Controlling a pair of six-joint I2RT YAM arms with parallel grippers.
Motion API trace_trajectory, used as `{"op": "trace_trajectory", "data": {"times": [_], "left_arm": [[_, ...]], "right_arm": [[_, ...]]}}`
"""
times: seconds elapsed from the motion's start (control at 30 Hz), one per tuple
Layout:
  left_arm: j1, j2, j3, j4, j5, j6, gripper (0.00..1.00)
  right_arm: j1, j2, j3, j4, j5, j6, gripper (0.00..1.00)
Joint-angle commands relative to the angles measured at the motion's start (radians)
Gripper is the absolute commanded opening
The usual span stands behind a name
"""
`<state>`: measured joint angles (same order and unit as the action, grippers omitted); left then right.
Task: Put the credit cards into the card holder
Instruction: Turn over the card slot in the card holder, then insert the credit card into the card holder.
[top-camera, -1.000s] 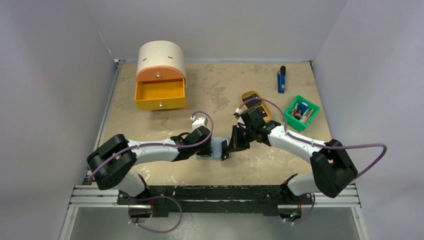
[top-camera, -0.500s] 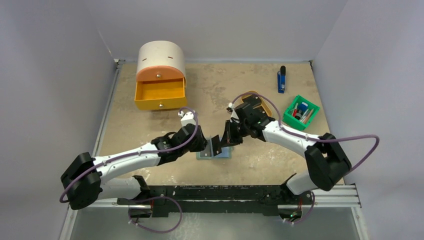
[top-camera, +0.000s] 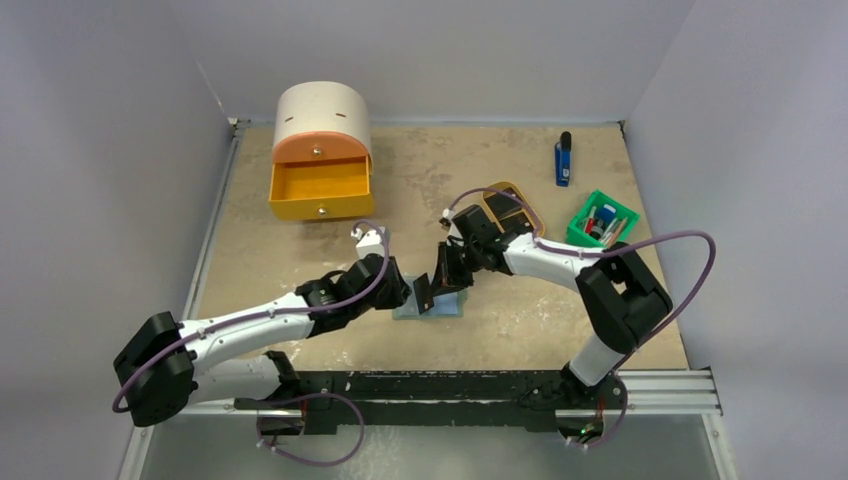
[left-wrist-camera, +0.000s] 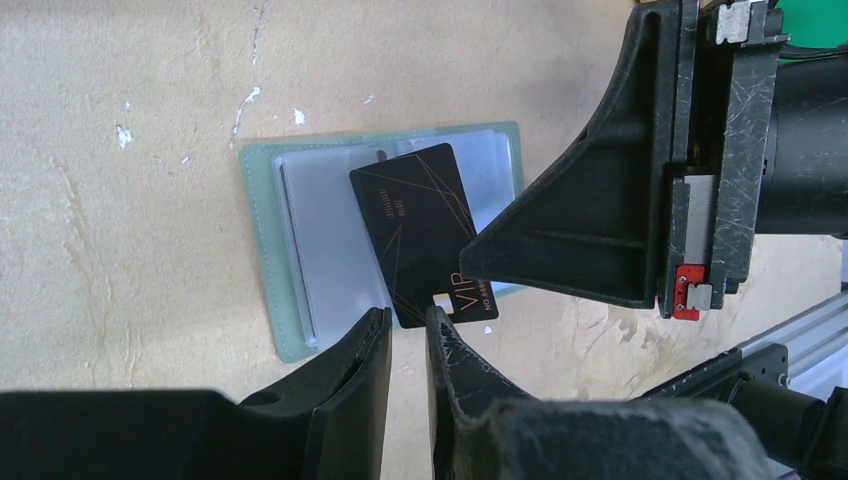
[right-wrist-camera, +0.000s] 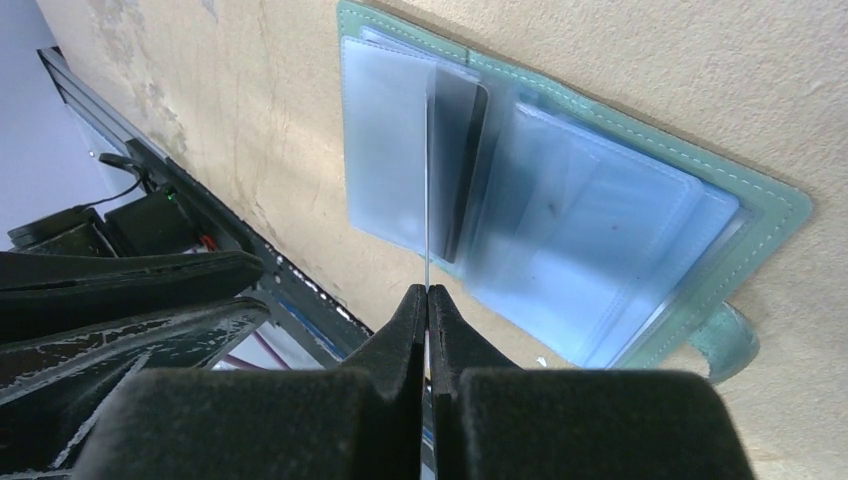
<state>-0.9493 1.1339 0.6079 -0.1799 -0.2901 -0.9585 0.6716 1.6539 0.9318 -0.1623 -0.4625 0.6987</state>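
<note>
Card holder (left-wrist-camera: 320, 250) is lying open & flat on the table (top-camera: 520, 320), pale pockets facing up, near front-centre btwn the two arms. Right gripper (right-wrist-camera: 427, 298) is pinching a black credit card (left-wrist-camera: 410, 220) near one end, jaws tight on it, holding it tilted over the holder's pockets. Can't tell if the card is touching them. Left gripper (left-wrist-camera: 408, 335) is hovering just beside the holder's edge, jaws only slightly apart w/ nothing btwn them.
</note>
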Motion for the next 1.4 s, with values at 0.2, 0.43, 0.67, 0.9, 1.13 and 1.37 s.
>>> {"op": "trace_trajectory", "data": {"times": [0.2, 0.43, 0.67, 0.9, 1.13, 1.37], "left_arm": [[0.004, 0.111, -0.012, 0.087, -0.009, -0.008, 0.09], [0.004, 0.233, -0.044, 0.066, -0.066, -0.055, 0.03], [0.004, 0.236, -0.073, 0.085, -0.077, -0.066, 0.03], [0.004, 0.226, -0.086, 0.091, -0.074, -0.07, 0.03], [0.004, 0.215, -0.09, 0.089, -0.072, -0.073, 0.03], [0.004, 0.199, -0.099, 0.085, -0.067, -0.077, 0.03]], "right_arm": [[0.01, -0.035, 0.047, -0.021, 0.033, -0.008, 0.0], [0.008, -0.127, -0.024, -0.014, 0.097, 0.069, 0.0], [0.008, -0.124, -0.083, 0.025, 0.095, 0.101, 0.0], [0.008, -0.097, -0.094, 0.083, 0.091, 0.096, 0.0], [0.009, -0.064, -0.074, 0.105, 0.093, 0.104, 0.0], [0.01, -0.04, -0.082, 0.134, 0.105, 0.122, 0.0]]}}
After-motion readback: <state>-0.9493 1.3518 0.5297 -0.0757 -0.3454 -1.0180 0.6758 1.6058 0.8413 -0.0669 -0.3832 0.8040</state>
